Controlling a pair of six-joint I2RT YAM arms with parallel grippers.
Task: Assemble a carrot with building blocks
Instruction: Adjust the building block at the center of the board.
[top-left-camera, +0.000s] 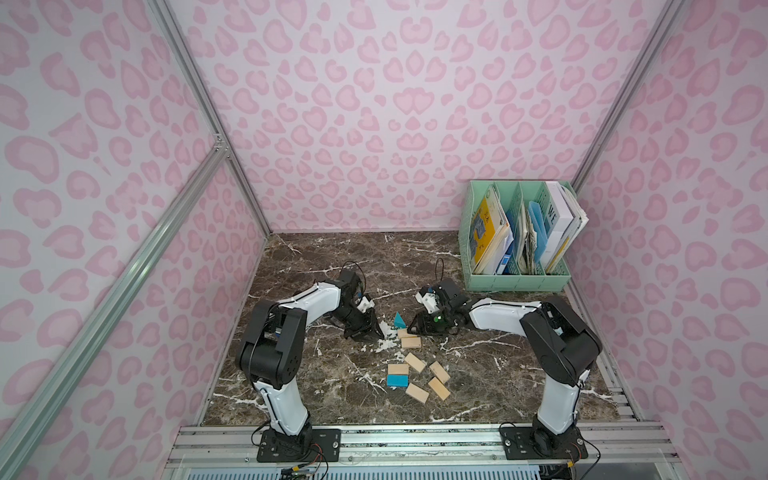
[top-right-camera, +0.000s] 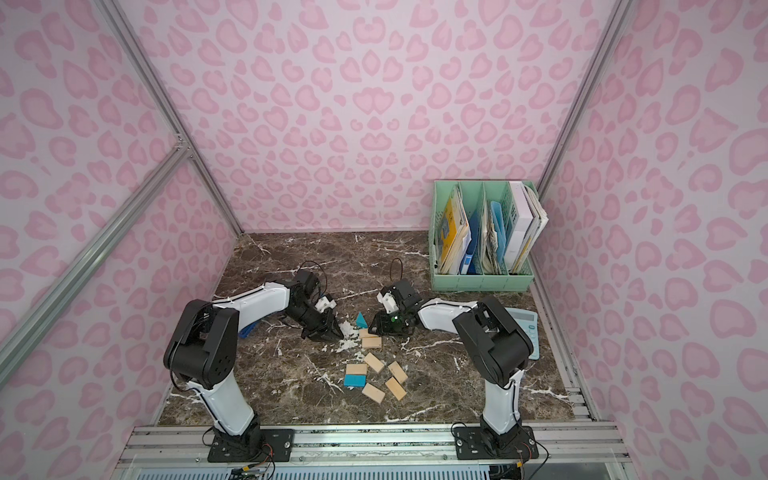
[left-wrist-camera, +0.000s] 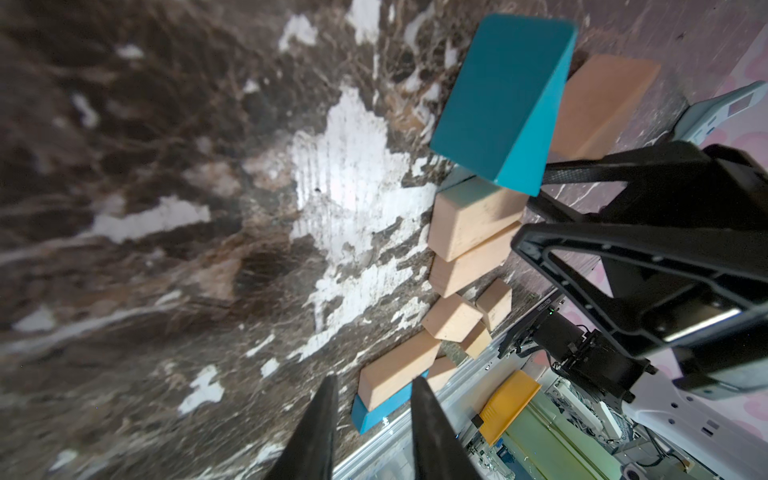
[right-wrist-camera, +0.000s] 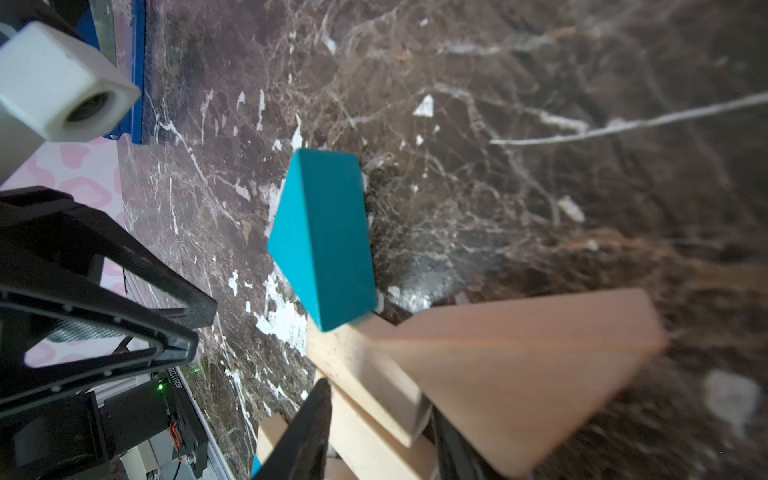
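Observation:
The carrot is a small cluster at mid-table. A blue triangle (top-left-camera: 399, 321) (right-wrist-camera: 324, 237) leans at the far end, beside a tan triangle (right-wrist-camera: 519, 374) (left-wrist-camera: 598, 104) and two tan rectangles (top-left-camera: 411, 342) (left-wrist-camera: 473, 224). My right gripper (right-wrist-camera: 382, 403) (top-left-camera: 412, 328) is low at that cluster. Its jaws stand on either side of the upper tan rectangle (right-wrist-camera: 365, 382), with a thin gap showing. My left gripper (left-wrist-camera: 374, 380) (top-left-camera: 376, 330) hovers just left of the cluster, open and empty. Loose building blocks lie nearer the front: several tan rectangles (top-left-camera: 414, 362) and a blue rectangle (top-left-camera: 397, 380).
A green file organizer (top-left-camera: 519, 237) full of papers stands at the back right. A light-blue calculator (top-right-camera: 525, 328) lies behind the right arm. A blue object (top-right-camera: 247, 330) shows under the left arm. Pink patterned walls close in three sides.

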